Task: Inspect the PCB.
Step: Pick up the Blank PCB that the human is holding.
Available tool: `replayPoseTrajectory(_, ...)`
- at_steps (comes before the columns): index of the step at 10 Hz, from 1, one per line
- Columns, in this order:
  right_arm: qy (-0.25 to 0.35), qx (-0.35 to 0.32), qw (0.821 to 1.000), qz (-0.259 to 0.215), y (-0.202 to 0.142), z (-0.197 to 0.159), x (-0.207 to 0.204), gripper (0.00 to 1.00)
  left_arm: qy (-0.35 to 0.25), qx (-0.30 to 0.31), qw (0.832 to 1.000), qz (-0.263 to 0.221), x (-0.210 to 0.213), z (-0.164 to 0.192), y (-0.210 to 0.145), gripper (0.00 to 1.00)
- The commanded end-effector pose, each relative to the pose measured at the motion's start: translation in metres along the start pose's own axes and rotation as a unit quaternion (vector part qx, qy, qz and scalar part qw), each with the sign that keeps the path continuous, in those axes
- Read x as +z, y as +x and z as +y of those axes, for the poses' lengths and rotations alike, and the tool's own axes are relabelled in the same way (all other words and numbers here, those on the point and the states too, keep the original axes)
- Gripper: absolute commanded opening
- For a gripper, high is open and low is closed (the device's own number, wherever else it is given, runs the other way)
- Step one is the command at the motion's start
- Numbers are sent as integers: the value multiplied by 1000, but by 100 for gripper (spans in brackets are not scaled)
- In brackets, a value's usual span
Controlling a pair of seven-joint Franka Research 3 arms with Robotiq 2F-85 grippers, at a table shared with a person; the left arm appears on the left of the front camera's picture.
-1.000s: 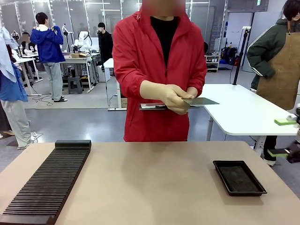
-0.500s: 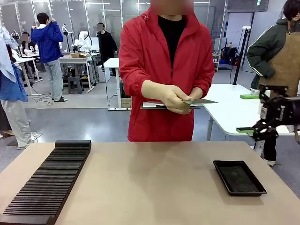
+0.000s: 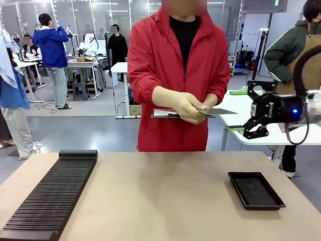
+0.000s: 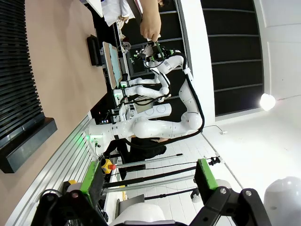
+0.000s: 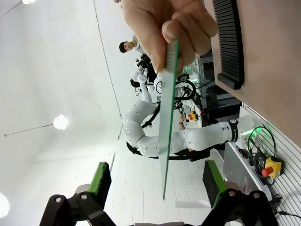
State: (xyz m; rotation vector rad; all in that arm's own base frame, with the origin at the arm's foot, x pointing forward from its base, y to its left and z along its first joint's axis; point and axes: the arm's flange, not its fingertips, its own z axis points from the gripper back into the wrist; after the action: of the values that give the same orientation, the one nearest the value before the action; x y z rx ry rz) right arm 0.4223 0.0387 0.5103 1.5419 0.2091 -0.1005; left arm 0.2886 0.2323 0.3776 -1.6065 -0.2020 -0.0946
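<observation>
In the last second the right tool (image 3: 236, 110) has come in from the right side, and it now stands level with the PCB (image 3: 216, 111). The person's hand (image 3: 186, 106) holds the board flat in the air, beyond the far edge of the desk (image 3: 160, 201). The tool's fingers are spread wide, and in the right wrist view the board's free edge points into the gap between them — not yet touching, we judge. A handover seems near. The left tool (image 4: 148, 178) is also spread and holds nothing. There is open air around the board — the black tray (image 3: 256, 191) and the slotted rack (image 3: 50, 196) lie well below it.
</observation>
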Motion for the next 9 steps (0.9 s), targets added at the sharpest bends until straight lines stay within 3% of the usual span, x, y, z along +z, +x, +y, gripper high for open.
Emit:
replayPoseTrajectory(1,6,-18,1000,7,14,4,-15,100,4,3,1000,1,2,-3,-1,100)
replayPoseTrajectory(4,8,-24,999,22,19,2,-31,98,4,3,1000,1,2,-3,-1,100)
replayPoseTrajectory(6,0,-25,999,30,17,-2,-36,81,4,3,1000,1,2,-3,-1,100)
replayPoseTrajectory(7,-2,-25,999,33,17,-3,-37,66,4,3,1000,1,2,-3,-1,100)
replayPoseTrajectory(8,0,-25,999,34,18,-3,-38,61,4,3,1000,1,2,-3,-1,100)
replayPoseTrajectory(9,2,-23,999,35,19,-2,-39,47,4,3,1000,1,2,-3,-1,100)
